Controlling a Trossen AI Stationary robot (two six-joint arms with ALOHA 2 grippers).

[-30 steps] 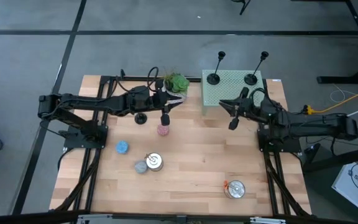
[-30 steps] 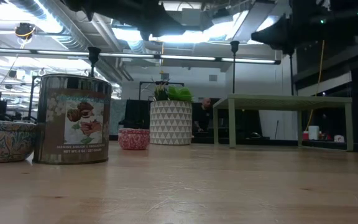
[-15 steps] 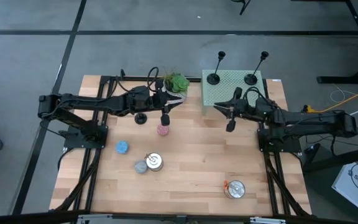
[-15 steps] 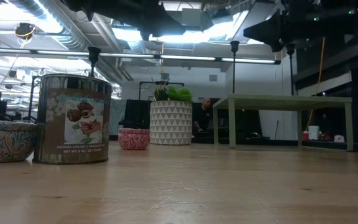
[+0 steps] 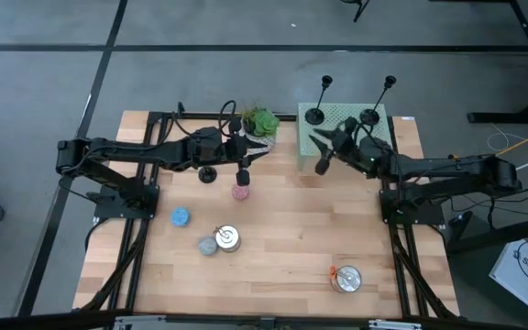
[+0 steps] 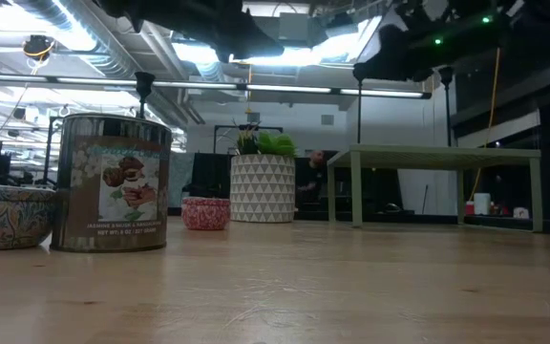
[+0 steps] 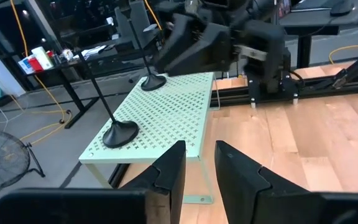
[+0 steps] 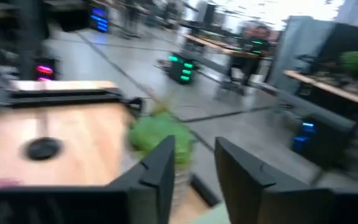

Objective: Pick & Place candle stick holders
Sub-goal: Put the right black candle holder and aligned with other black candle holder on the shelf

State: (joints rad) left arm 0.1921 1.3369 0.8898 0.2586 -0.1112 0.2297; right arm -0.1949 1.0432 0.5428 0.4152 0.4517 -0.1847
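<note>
Two candle stick holders [image 5: 316, 114] [image 5: 371, 115] stand upright on the pale green perforated stand [image 5: 337, 128] at the desk's [image 5: 291, 238] far edge; a third [image 5: 208, 173] sits on the wood near the potted plant [image 5: 260, 122]. The right end effector [image 5: 324, 151] hovers over the stand's front left corner, fingers parted a little with nothing between them. The left end effector [image 5: 243, 170] hangs above the pink candle [image 5: 240, 192], beside the third holder, fingers slightly apart and grasping nothing visible.
</note>
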